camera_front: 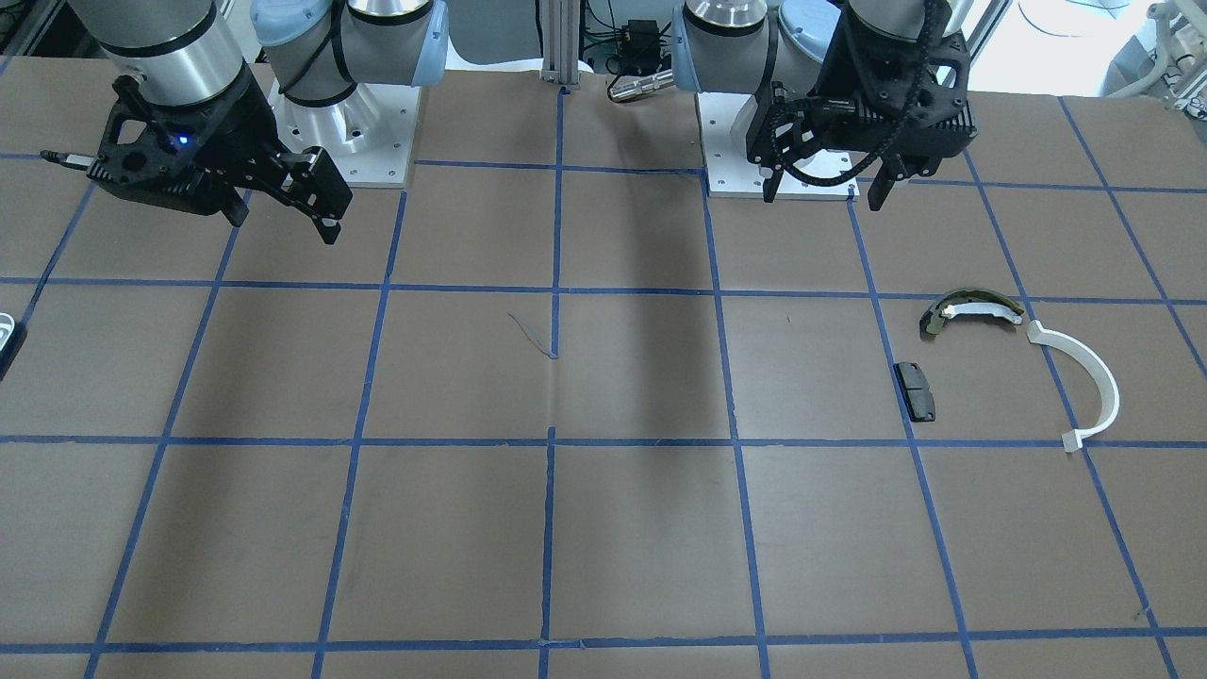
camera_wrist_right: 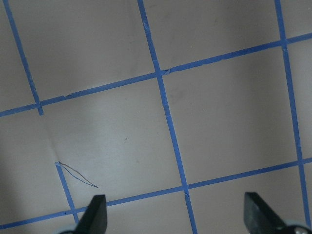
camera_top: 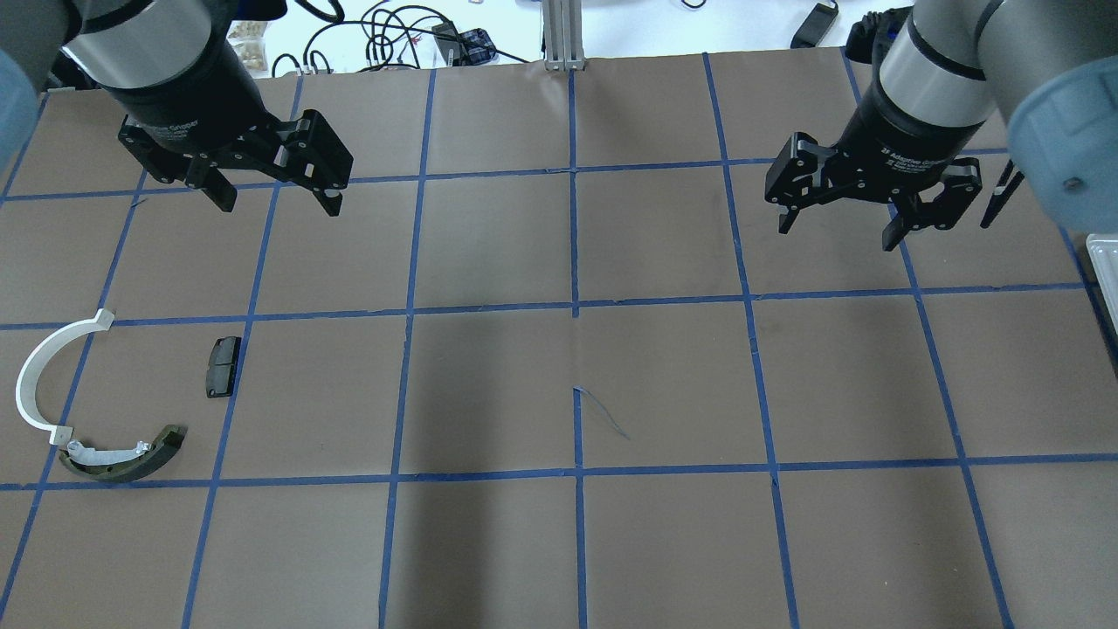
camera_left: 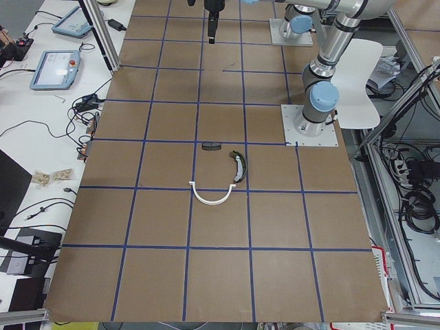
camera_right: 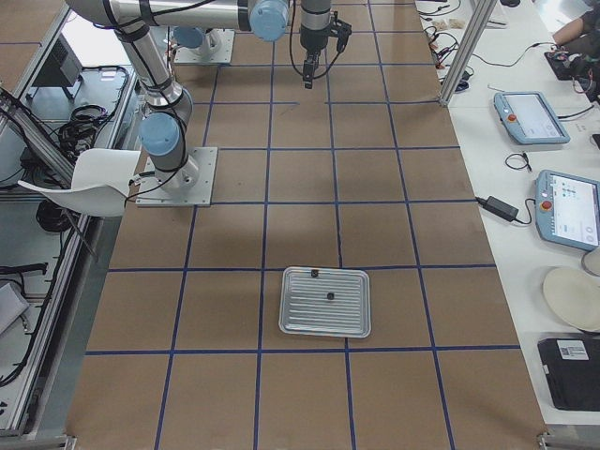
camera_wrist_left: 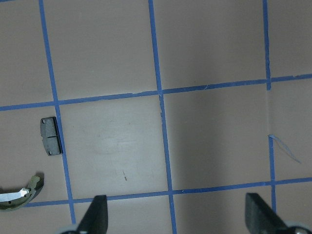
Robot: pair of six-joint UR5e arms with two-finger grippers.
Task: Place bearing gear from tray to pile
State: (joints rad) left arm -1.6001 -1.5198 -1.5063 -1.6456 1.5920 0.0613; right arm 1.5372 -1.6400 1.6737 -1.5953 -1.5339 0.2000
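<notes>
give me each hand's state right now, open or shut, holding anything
left hand: open, holding nothing
right hand: open, holding nothing

Table (camera_top: 489, 253): brown paper, crossed by a grid of blue tape lines.
Half-ring strip (camera_front: 1114, 394): plain white.
Brake shoe (camera_front: 971, 302): olive outer band, white inner web.
Pad (camera_front: 916, 390): black.
Tray (camera_right: 347, 314), at the table's right end: silver metal, ribbed in parallel lines.
Small parts (camera_right: 330, 297) on the tray: dark.
Left gripper (camera_top: 279, 205): black.
Right gripper (camera_top: 837, 234): black, with one blue light.
</notes>
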